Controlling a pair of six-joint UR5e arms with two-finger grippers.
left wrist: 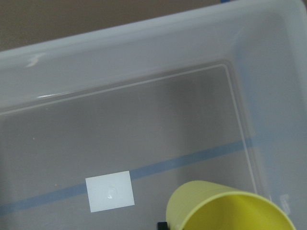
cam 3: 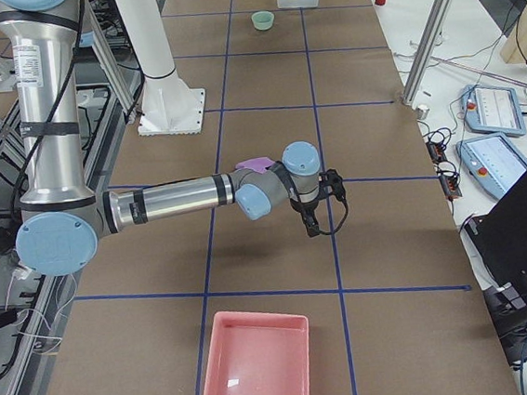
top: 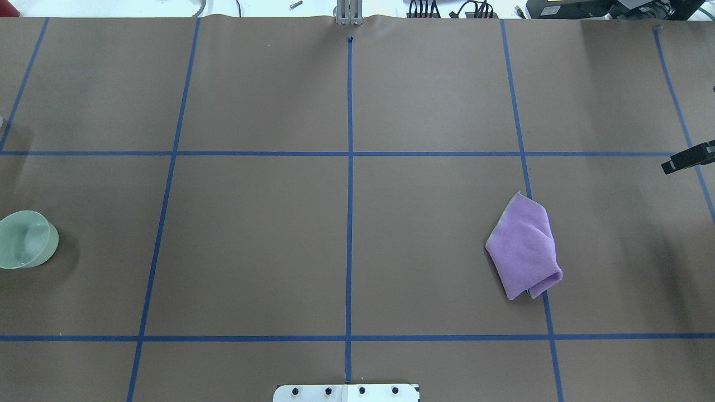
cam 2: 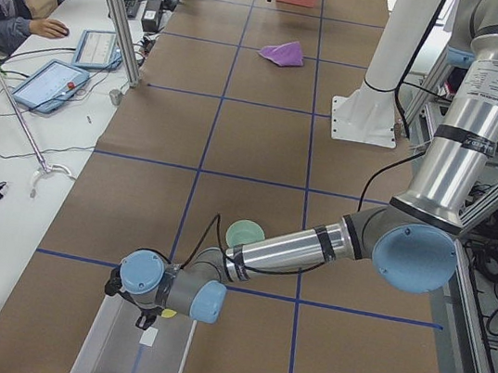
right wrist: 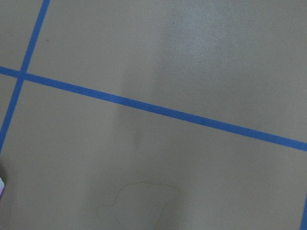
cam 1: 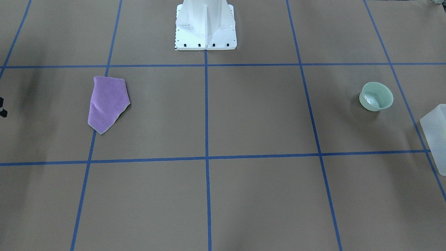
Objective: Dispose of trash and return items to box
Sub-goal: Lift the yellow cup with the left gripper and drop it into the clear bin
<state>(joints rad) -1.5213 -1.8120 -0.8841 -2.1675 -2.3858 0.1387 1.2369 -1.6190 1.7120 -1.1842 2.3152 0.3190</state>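
My left gripper [cam 2: 150, 317] hangs over the frosted translucent box [cam 2: 111, 358] at the table's left end and is shut on a yellow cup [left wrist: 230, 211], held above the box floor [left wrist: 144, 124]. The box's corner shows in the front view [cam 1: 437, 136]. A pale green bowl [cam 1: 376, 96] stands on the table near the box, also in the overhead view [top: 25, 239]. A purple cloth [top: 525, 245] lies crumpled on the right half. My right gripper [top: 687, 159] hovers beyond the cloth near the right edge; it is open.
A pink tray [cam 3: 252, 371] sits at the table's right end. The white robot pedestal [cam 1: 205, 24] stands at the table's middle. Blue tape lines cross the brown table. An operator with tablets [cam 2: 53, 82] sits along the far side.
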